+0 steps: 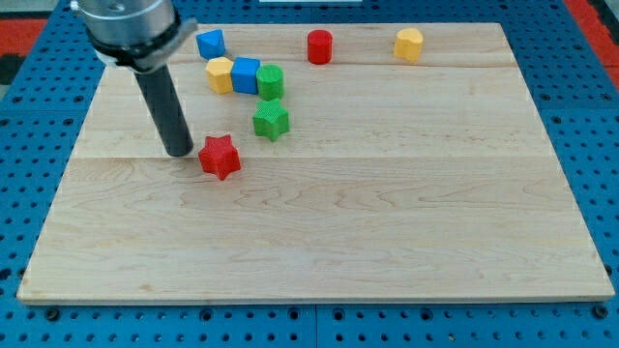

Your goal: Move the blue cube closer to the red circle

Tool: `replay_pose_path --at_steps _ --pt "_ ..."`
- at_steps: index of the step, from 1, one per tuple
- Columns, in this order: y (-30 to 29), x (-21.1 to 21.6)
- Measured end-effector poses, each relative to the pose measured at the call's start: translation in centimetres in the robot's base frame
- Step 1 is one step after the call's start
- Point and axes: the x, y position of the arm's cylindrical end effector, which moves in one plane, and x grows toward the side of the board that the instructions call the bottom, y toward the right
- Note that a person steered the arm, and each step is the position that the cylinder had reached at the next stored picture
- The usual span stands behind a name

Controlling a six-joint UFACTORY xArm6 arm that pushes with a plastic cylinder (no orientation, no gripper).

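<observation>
The blue cube (246, 75) sits at the view's upper left, between a yellow hexagon (221, 73) on its left and a green cylinder (270, 81) on its right, touching both. The red circle, a red cylinder (320, 46), stands near the view's top, to the right of the cube and apart from it. My tip (179, 151) rests on the board below and left of the cube, just left of a red star (220, 157).
A second blue block (211, 43) lies at the view's top left. A green star (272, 120) lies below the green cylinder. A yellow heart (409, 43) sits at the view's top right. The wooden board (387, 213) ends on a blue pegboard surround.
</observation>
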Motion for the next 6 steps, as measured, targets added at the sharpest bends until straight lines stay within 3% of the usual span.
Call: replay_pose_path --at_steps 1,2,3,4,5,6 --pt "6.7 -0.3" --pt "9.2 -0.6" --pt "0.2 -0.8" --pt "-4.6 -3.8" --pt "-3.6 -10.5" --pt "1.1 -13.2"
